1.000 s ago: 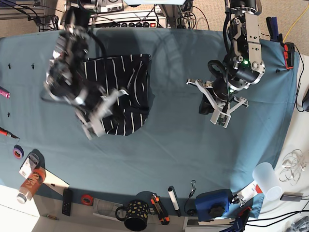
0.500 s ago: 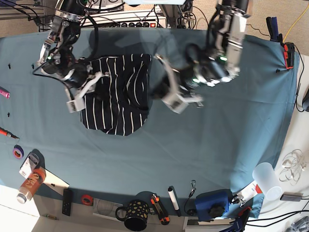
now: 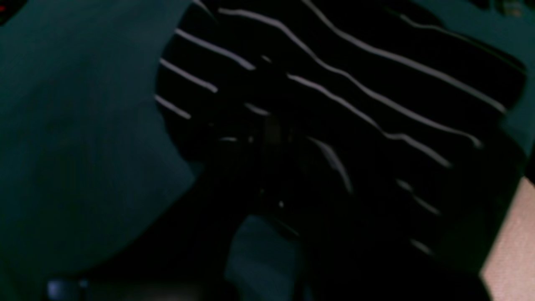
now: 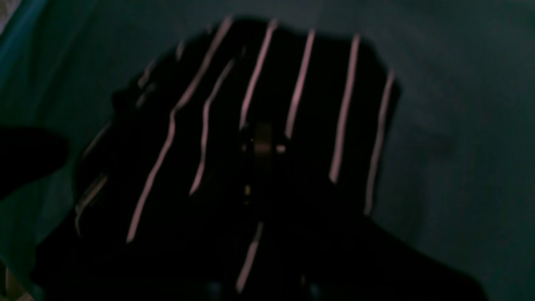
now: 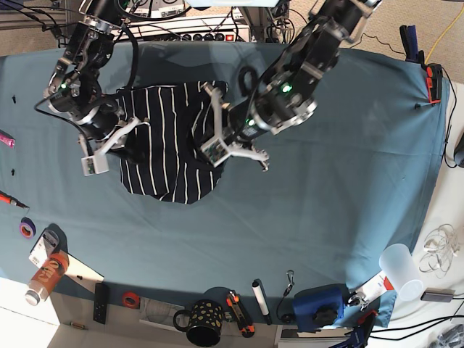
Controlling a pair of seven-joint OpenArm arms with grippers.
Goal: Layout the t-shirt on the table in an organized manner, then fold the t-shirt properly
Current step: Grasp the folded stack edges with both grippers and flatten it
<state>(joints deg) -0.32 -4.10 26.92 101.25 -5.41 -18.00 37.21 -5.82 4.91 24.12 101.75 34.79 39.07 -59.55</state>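
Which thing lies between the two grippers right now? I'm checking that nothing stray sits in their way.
Only the t-shirt spans the stretch between the left gripper and the right gripper, as the base view shows.

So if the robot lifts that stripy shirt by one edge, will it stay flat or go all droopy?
Probably droopy: the t-shirt already lies rumpled, its stripes bending over folds. It likely weighs little and would drag rather than slide cleanly on the table cloth.

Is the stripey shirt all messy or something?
Yes. The t-shirt lies bunched and rumpled on the table, its edges uneven and its stripes bent, not spread flat. Nothing looks spilled or torn.
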